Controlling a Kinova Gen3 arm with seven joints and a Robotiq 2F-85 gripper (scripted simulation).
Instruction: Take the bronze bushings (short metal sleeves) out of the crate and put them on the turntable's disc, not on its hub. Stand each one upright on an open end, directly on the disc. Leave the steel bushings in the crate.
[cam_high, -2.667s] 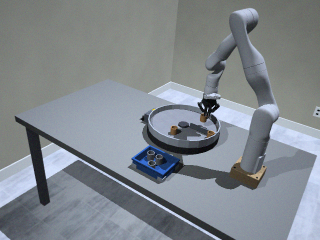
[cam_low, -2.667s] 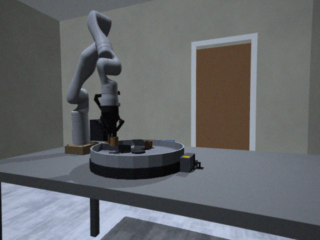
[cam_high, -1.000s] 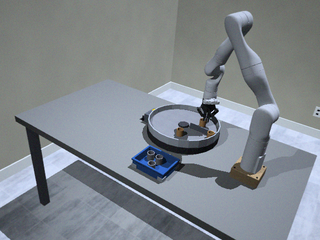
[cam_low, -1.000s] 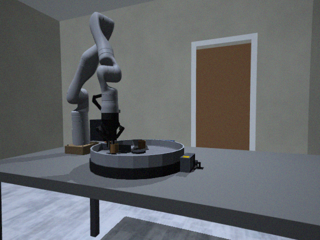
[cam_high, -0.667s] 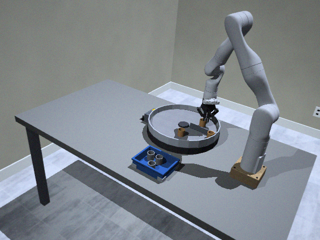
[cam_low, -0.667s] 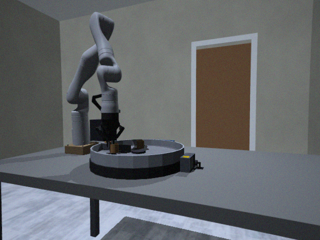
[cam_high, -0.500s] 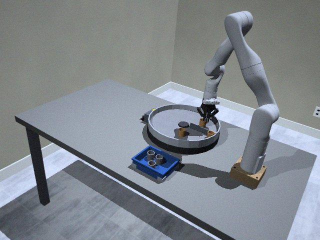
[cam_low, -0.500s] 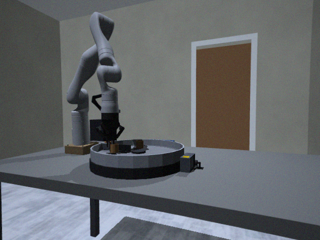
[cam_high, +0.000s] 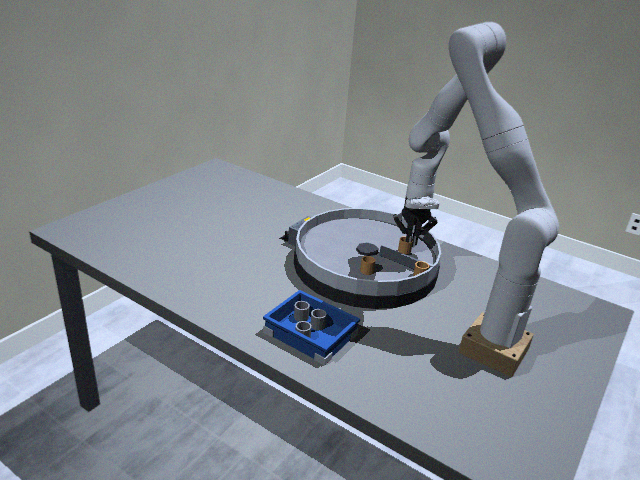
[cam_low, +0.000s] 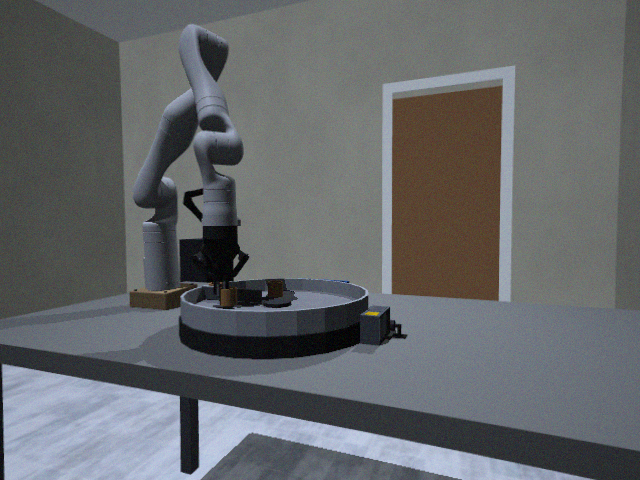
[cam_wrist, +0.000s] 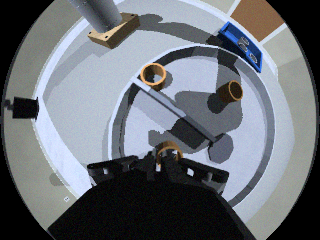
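Pointing down by the worktop's (cam_high: 180, 232) (cam_low: 465, 351) (cam_wrist: 75, 90) far edge, my claw (cam_high: 412, 240) (cam_low: 220, 289) (cam_wrist: 159, 154) pinches one bronze bushing's (cam_high: 404, 245) (cam_low: 227, 298) (cam_wrist: 169, 145) wall; the turntable (cam_high: 361, 286) (cam_low: 310, 322) (cam_wrist: 270, 135) holds three. Three steel bushings (cam_high: 318, 320) (cam_wrist: 243, 41) sit crated (cam_high: 297, 343) (cam_wrist: 227, 35) nearer the front edge.
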